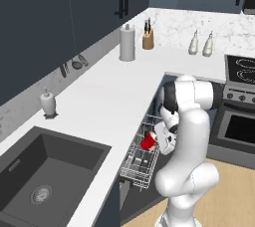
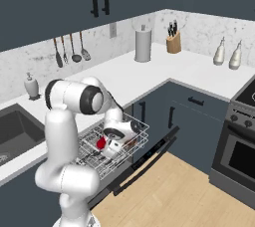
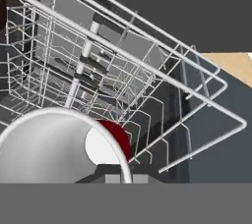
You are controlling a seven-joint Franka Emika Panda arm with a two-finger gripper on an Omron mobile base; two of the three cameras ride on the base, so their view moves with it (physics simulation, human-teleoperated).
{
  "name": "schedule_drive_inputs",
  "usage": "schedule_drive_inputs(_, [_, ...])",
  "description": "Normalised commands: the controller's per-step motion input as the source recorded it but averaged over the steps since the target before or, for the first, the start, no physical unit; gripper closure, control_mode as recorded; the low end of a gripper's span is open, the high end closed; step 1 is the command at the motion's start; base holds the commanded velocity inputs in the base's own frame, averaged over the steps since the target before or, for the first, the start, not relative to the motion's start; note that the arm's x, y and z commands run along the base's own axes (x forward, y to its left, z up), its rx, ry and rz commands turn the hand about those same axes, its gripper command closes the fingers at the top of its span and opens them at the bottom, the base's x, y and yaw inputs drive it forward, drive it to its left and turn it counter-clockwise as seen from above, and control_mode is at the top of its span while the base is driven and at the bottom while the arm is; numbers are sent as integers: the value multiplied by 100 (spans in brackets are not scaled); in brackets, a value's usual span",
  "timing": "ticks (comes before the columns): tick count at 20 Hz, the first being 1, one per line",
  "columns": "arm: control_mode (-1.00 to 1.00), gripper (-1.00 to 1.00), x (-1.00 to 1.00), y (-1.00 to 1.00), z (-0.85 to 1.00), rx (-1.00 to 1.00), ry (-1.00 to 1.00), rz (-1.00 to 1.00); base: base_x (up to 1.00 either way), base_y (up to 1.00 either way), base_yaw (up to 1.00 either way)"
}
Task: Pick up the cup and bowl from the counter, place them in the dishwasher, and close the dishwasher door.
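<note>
The end effector (image 1: pixel 158 140), half hidden behind the arm, is clamped on the cup (image 1: pixel 148 140) over the dishwasher's wire rack (image 2: pixel 130 144); fingertips cut off in the hand view.

home kitchen: l-shaped white counter (image 1: pixel 104 96) with dark sink (image 1: pixel 45 166), dark cabinets (image 2: pixel 187 116), stove (image 1: pixel 239 101) at far right, knife block (image 2: pixel 173 42), hanging utensils (image 2: pixel 69 49), paper towel roll (image 1: pixel 127 43), pulled-out dishwasher rack (image 2: pixel 124 146), wood floor (image 2: pixel 184 196).
</note>
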Motion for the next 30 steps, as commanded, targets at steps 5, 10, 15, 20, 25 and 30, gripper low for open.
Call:
schedule_drive_inputs(5, [-100, 100, 52, 17, -58, 5, 8, -7, 0, 0, 0])
schedule_drive_inputs(10, [-100, 100, 60, 20, -58, 6, 10, -6, 0, 0, 0])
schedule_drive_inputs(15, [-100, 100, 69, 16, -54, 6, 15, -5, 0, 0, 0])
schedule_drive_inputs(20, [-100, 100, 56, 2, -45, 3, 12, -4, 0, 0, 0])
schedule_drive_inputs(25, [-100, 100, 45, 1, -48, 0, 11, -5, 0, 0, 0])
schedule_drive_inputs(30, [-100, -100, 46, 9, -49, 0, 12, -5, 0, 0, 0])
